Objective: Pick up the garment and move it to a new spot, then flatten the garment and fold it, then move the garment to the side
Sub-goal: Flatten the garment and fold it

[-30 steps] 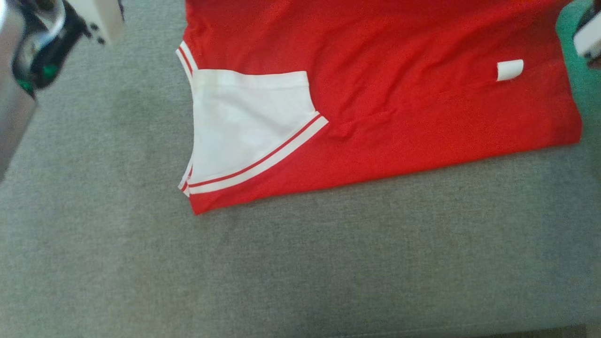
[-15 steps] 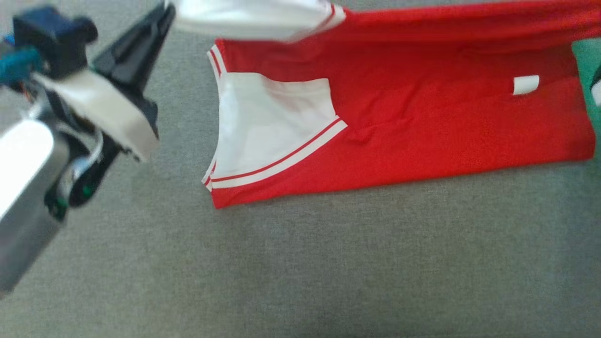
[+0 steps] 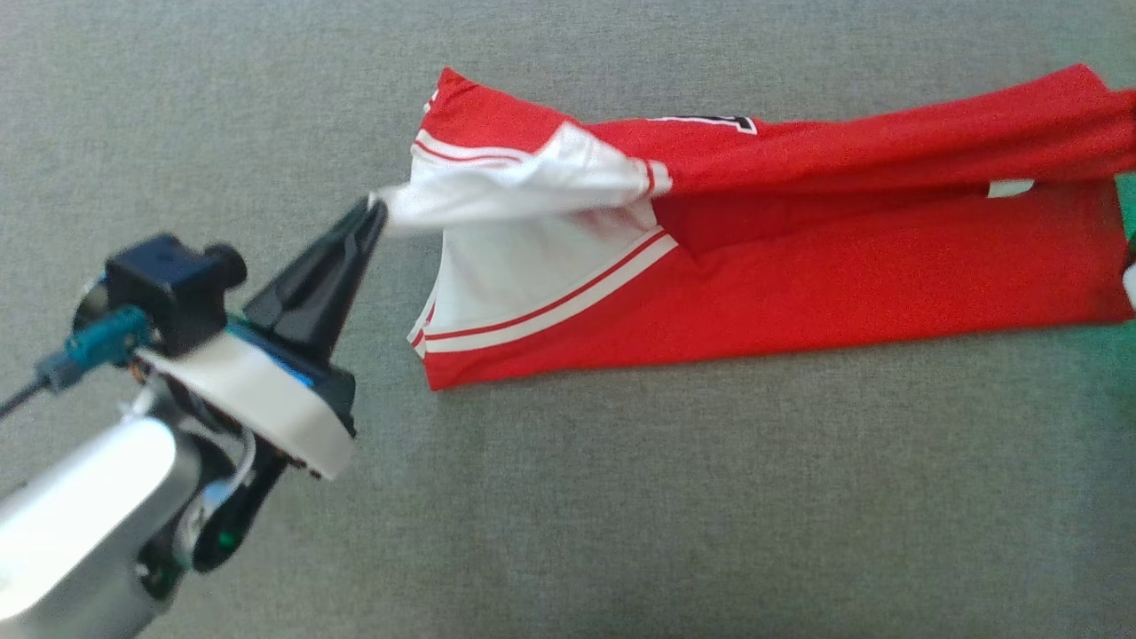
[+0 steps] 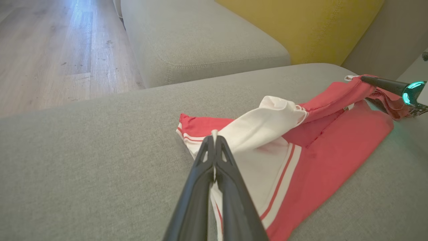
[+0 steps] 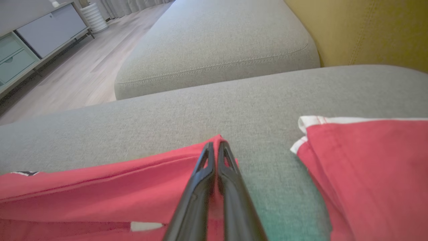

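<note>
The left pincer (image 3: 377, 211) is shut tight and pinches the tip of a white sleeve (image 3: 524, 191). The sleeve is pulled up off the sofa seat (image 3: 621, 497) and hangs from the pincer tips. It belongs to a red shirt (image 3: 843, 275) (the edge has white and red stripes). From the left pincer the shirt runs off to the robot's right, long and thin like a road. At the far end of that road the right pincer (image 5: 215, 145) is shut tight too, on a red corner of the shirt. So the shirt's long side goes straight from one pincer to the other. Each arm has the end that is nearer to it.

The far edge of the shirt is held up and stretched between the two pincers. The rest lies flat on the grey seat, with bare seat between it and the robot. Past the seat there is a yellow cushion (image 4: 301, 26) and a wood floor (image 4: 50, 50).

I think this is the folding step. The next move looks like laying the held-up edge across the flat part, toward the robot. Both pincers should go the same way together, sideways to the long line, or the cloth may twist or bunch up.
</note>
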Motion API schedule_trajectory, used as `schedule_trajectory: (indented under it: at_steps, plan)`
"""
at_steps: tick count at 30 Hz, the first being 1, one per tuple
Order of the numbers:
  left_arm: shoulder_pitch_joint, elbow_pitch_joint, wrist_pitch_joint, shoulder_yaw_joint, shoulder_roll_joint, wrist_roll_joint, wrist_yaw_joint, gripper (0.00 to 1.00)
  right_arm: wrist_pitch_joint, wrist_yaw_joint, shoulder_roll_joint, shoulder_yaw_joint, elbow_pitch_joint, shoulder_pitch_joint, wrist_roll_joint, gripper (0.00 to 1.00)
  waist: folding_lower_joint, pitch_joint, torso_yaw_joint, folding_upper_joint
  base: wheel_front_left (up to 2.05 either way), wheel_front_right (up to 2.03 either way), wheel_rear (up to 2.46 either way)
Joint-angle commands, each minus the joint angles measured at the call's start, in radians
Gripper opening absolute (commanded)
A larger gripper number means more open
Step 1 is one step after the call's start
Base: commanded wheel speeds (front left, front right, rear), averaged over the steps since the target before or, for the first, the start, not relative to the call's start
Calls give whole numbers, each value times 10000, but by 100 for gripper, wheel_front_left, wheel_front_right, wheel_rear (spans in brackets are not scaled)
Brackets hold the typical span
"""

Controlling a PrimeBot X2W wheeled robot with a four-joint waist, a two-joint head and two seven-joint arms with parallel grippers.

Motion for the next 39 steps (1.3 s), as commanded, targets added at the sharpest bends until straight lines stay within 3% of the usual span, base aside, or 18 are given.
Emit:
schedule_trajectory:
  at_steps: [1, 7, 9, 12, 13, 14, 16, 17, 18, 24, 29, 33, 37, 38, 39]
  plan:
    - [-150, -283, -127, 499, 496, -15, 90, 0, -102, -9, -374, -71, -284, 289, -61, 0, 1, -8, 4, -1, 0, 0, 0]
    - [472, -288, -381, 311, 344, -172, 264, 0, -16, -9, -276, -569, -788, 1175, -248, 0, 1, -56, -2, -1, 0, 0, 0]
    - [627, -226, -455, 252, 259, -224, 294, 0, 55, -9, -186, -701, -932, 1384, -318, 11, 1, -75, -22, -1, 0, 0, 0]
    - [850, -62, -575, 155, 92, -311, 308, 3, 174, -9, -27, -877, -1093, 1639, -431, 44, 1, -91, -52, -1, 0, 0, 0]
    - [923, 4, -605, 108, 26, -338, 299, 10, 223, -9, 33, -940, -1137, 1728, -457, 64, 1, -97, -57, -1, 0, 0, 0]
    - [989, 73, -634, 60, -42, -359, 290, 21, 290, -9, 91, -995, -1191, 1824, -467, 98, 1, -104, -59, -1, 0, 0, 0]
    - [1087, 251, -731, -11, -179, -368, 274, 41, 355, -9, 166, -1166, -1284, 2020, -533, 100, 1, -129, -54, -1, 0, 0, 0]
    - [1129, 348, -786, -36, -256, -371, 278, 60, 372, -9, 205, -1272, -1326, 2130, -564, 100, 1, -150, -57, -1, 0, 0, 0]
    - [1166, 447, -861, -49, -340, -368, 292, 97, 392, -9, 250, -1379, -1367, 2262, -582, 100, 1, -185, -58, -1, 0, 0, 0]
    - [1460, 1013, -1588, -85, -727, -68, 551, 100, 291, -9, 618, -2124, -1864, 3407, -729, 100, 1, -597, -131, -1, 0, 0, 0]
    - [1981, 1541, -2665, 4, -1203, 332, 1198, 100, 270, -9, 1206, -2645, -2239, 4220, -1041, 100, 1, -1195, -264, -1, 0, 0, 0]
    - [2509, 1995, -3245, 126, -1834, 723, 1741, 100, 386, -9, 1727, -2960, -2335, 4593, -1278, 100, 1, -1714, -222, -1, 0, 0, 0]
    - [2978, 2420, -3430, 356, -2619, 1786, 2423, 100, 650, -9, 2180, -3370, -2100, 4771, -1413, 100, 1, -2117, 84, -1, 0, 0, 0]
    - [2978, 2420, -3430, 356, -2619, 1786, 2423, 100, 650, -9, 2180, -3370, -2100, 4771, -1413, 100, 1, -2117, 84, -1, 0, 0, 0]
    - [3154, 2372, -3436, 601, -2981, 1974, 2519, 100, 674, -9, 2277, -3533, -2008, 4775, -1459, 100, 1, -2180, 204, -1, 0, 0, 0]
